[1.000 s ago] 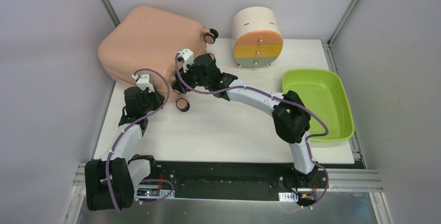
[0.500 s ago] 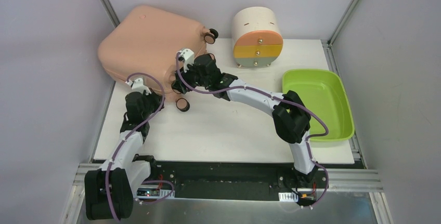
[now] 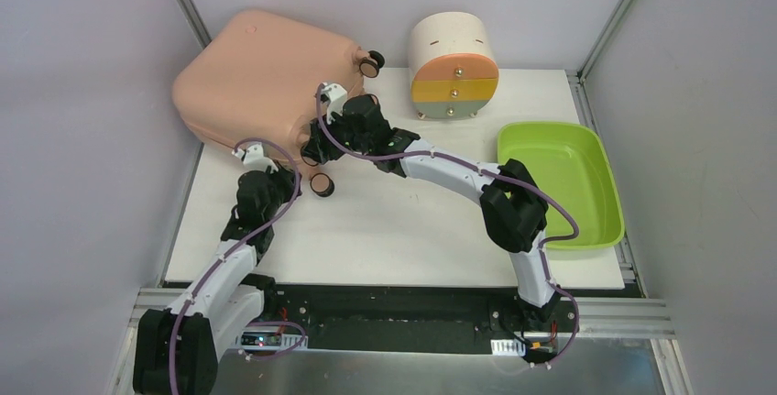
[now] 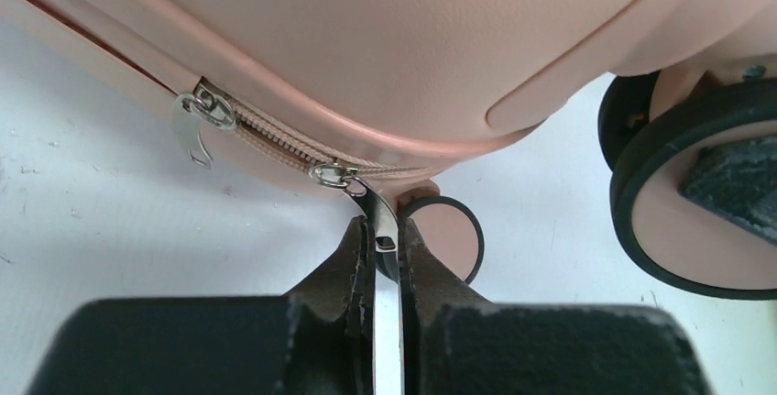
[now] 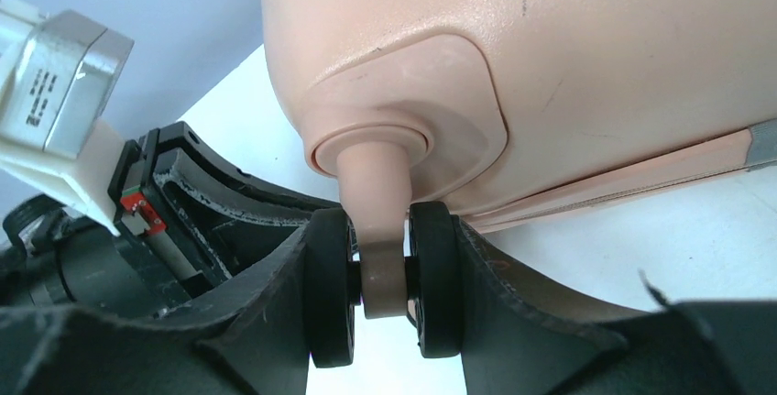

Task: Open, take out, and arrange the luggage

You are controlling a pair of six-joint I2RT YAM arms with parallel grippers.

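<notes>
The peach-pink luggage [image 3: 257, 70] lies closed at the table's back left. My left gripper [image 3: 286, 175] is at its near edge, shut on the flat metal zipper pull [image 4: 385, 230]; in the left wrist view the gripper [image 4: 387, 248] clamps the tab just below its slider [image 4: 332, 173]. A second slider [image 4: 197, 115] hangs further left, with zipper teeth between the two. My right gripper [image 3: 311, 149] is at the luggage's near right corner. In the right wrist view it [image 5: 382, 285] is closed around the twin black wheel [image 5: 435, 276] under the shell [image 5: 550, 65].
A cream drum-shaped drawer unit [image 3: 453, 65] stands at the back centre. A lime-green tray [image 3: 559, 184] sits at the right. Another luggage wheel [image 3: 322, 184] rests on the white table [image 3: 412, 221] between the two grippers. Grey walls close in on both sides.
My left arm has shifted slightly right and nearer along the luggage's front edge, and its jaws are closed on the zipper pull. The right arm holds its place on the wheel.
</notes>
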